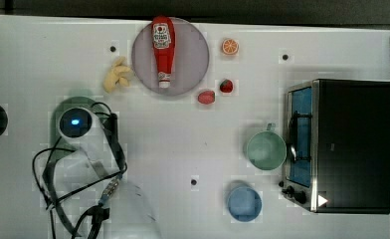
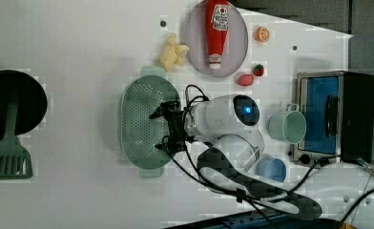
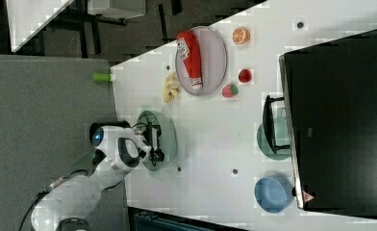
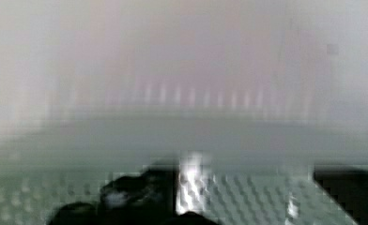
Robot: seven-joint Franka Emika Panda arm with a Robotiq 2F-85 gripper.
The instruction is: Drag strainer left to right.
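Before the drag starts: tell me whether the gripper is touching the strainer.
Cannot tell. In the left view the gripper overlaps the strainer basin from above, but no view shows contact or a gap plainly.

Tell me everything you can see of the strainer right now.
The strainer is a pale mint-green oval colander, plastic by its look, with a dotted perforated bottom, a wide rim and a tab handle at each end. It sits upright on the white table, below the banana in the left view. The open pincer is over its bowl; contact is unclear.
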